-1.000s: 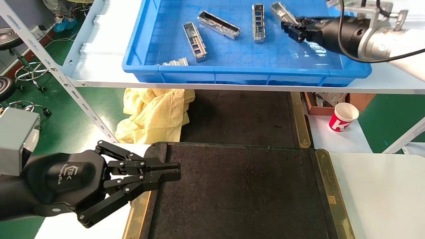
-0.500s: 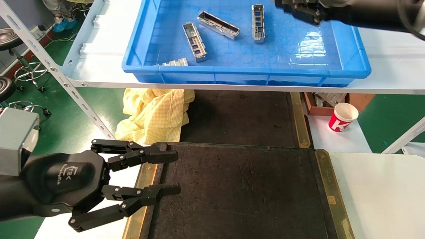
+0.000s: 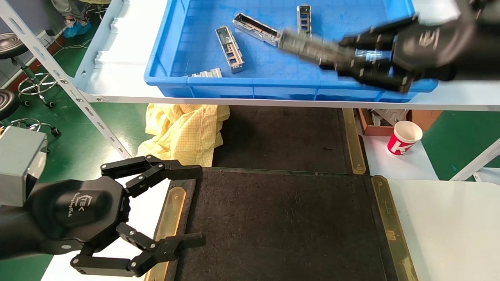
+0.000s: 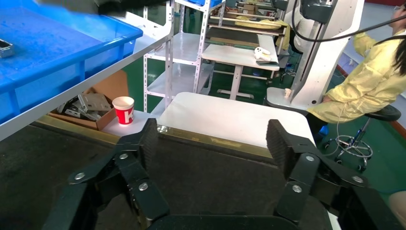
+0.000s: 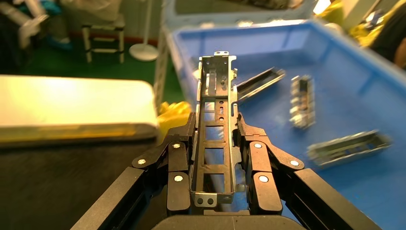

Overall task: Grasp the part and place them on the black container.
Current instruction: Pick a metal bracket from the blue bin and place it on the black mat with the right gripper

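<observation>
My right gripper [image 3: 336, 55] hangs above the right side of the blue bin [image 3: 273, 82], shut on a silver-grey part [image 3: 306, 46] that sticks out leftward beyond its fingers. In the right wrist view the part [image 5: 215, 103] lies lengthwise between the two fingers of that gripper [image 5: 216, 125], cut-outs showing. The black container [image 3: 281, 226] lies low at the front with nothing on it, brass strips along its sides. At its left edge my left gripper [image 3: 199, 206] is wide open and holds nothing; the left wrist view has this gripper [image 4: 212, 139] over the container [image 4: 201, 177].
Several more parts [image 3: 229, 48] lie in the blue bin on the white shelf. Below the shelf are a yellow cloth [image 3: 183, 132], a second dark mat [image 3: 281, 136] and a red paper cup [image 3: 404, 137]. A slanted metal strut [image 3: 58, 72] crosses the left.
My right gripper has lifted the part out of the bin's far right corner and swung forward and lower. My left gripper has gone from shut to wide open.
</observation>
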Robot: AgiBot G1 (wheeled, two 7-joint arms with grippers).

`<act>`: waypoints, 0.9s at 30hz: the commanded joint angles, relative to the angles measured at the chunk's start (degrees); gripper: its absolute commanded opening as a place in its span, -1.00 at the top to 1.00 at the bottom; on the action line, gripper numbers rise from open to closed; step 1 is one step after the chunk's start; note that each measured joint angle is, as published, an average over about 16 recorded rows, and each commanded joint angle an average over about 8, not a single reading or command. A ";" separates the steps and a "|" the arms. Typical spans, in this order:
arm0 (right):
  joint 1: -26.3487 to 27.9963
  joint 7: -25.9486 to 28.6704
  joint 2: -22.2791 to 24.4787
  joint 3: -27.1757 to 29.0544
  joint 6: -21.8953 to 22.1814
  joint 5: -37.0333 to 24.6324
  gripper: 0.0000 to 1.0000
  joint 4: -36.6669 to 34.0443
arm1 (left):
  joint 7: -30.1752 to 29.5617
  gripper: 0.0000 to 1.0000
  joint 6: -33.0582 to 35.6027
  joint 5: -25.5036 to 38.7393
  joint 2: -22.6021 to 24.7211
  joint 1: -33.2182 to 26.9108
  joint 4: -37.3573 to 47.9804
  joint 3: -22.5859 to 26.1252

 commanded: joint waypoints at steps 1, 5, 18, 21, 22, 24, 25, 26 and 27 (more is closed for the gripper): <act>-2.30 1.17 1.42 -1.38 -0.07 2.12 1.00 4.42 | 0.00 -1.00 0.00 0.00 0.00 0.00 0.00 0.00; -7.29 3.57 4.51 -5.67 0.19 8.11 1.00 13.09 | 0.00 -1.00 0.00 0.00 0.00 0.00 0.00 0.00; -16.65 -8.02 0.35 -15.19 2.00 14.41 1.00 12.01 | 0.00 -1.00 0.00 0.00 0.00 0.00 0.00 0.00; -17.43 -11.91 -2.71 -16.13 2.50 13.73 1.00 7.97 | 0.00 -1.00 0.00 0.00 0.00 0.00 0.00 0.00; -17.59 -13.14 -3.75 -16.44 2.68 13.39 1.00 6.63 | 0.00 -1.00 0.00 0.00 0.00 0.00 0.00 0.00; -17.83 -15.54 -5.89 -16.97 3.06 12.73 1.00 3.77 | 0.00 -1.00 0.00 0.00 0.00 0.00 0.00 0.01; -17.92 -16.65 -6.91 -17.20 3.26 12.42 1.00 2.40 | 0.00 -1.00 0.00 0.00 0.00 0.00 0.00 0.01; -18.02 -17.77 -7.97 -17.41 3.50 12.13 1.00 0.98 | 0.00 -1.00 0.00 0.00 0.00 0.00 0.00 0.01; -18.10 -18.85 -8.99 -17.58 3.75 11.86 1.00 -0.44 | 0.00 -1.00 0.00 0.00 0.00 0.00 0.00 0.01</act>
